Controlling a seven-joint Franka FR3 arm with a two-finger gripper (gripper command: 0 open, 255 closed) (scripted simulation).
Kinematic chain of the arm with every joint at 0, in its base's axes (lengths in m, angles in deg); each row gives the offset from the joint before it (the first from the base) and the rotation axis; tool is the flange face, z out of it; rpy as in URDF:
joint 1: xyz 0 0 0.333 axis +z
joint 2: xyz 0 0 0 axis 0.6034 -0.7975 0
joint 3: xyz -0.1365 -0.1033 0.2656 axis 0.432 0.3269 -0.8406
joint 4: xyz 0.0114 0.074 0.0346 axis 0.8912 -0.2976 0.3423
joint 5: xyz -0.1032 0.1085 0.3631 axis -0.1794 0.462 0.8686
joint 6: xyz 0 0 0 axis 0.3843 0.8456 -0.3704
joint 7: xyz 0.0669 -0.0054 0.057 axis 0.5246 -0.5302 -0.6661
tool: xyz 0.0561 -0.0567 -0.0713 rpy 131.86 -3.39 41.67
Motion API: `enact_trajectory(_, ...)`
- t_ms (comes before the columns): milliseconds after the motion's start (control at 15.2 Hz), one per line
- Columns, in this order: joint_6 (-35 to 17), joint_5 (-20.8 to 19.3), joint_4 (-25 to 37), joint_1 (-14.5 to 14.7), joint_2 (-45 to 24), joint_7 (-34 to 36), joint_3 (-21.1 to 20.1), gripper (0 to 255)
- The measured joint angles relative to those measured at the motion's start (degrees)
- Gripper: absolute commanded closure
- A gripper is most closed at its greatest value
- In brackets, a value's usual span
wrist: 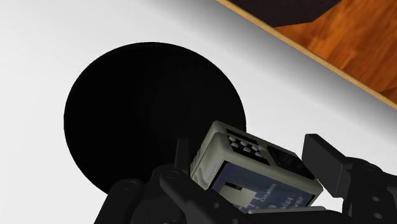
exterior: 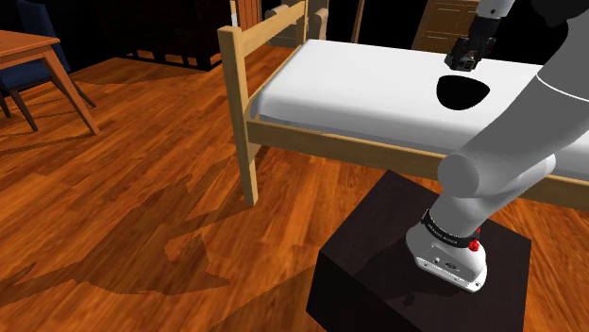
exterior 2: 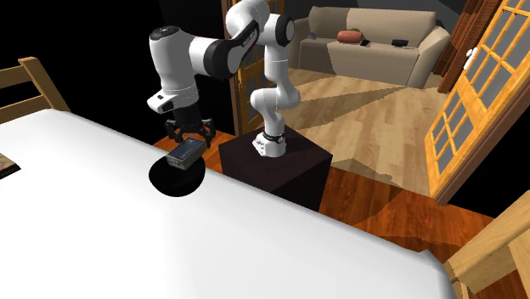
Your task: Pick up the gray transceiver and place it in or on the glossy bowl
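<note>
Just above bowl (wrist: 140, 108), hand (wrist: 251, 158) clasps transceiver (wrist: 254, 175) (grey), long axis roughly level.

The white arm (exterior 2: 270, 81) stands upright from its base (exterior 2: 270, 146), folds at a dark elbow joint high up and reaches out sideways. The forearm (exterior 2: 200, 55) runs about level, and the wrist at its end turns straight down. From that wrist the black hand (exterior 2: 186, 140) points downward over the bed (exterior: 359, 85), just inside the long edge nearest the base and clear of the mattress. Its two fingers (wrist: 321, 159) stand apart and press on opposite sides of a gray transceiver (wrist: 257, 175), clasping it between them. In the shoulder view the upper arm sweeps across the right side, with the hand small beyond it.
</note>
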Motion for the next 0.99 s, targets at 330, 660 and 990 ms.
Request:
enact_trajectory(330, -0.23, 1.65, 2.30, -2.77, -3.06, -6.75, 3.53, 255)
enact_trajectory(660, -3.35, 2.31, 0.00, -3.12, -4.13, -7.74, 3.94, 255)
enact_trajectory(990, -7.13, 2.56, -3.49, -3.15, -4.50, -7.90, 3.98, 255)
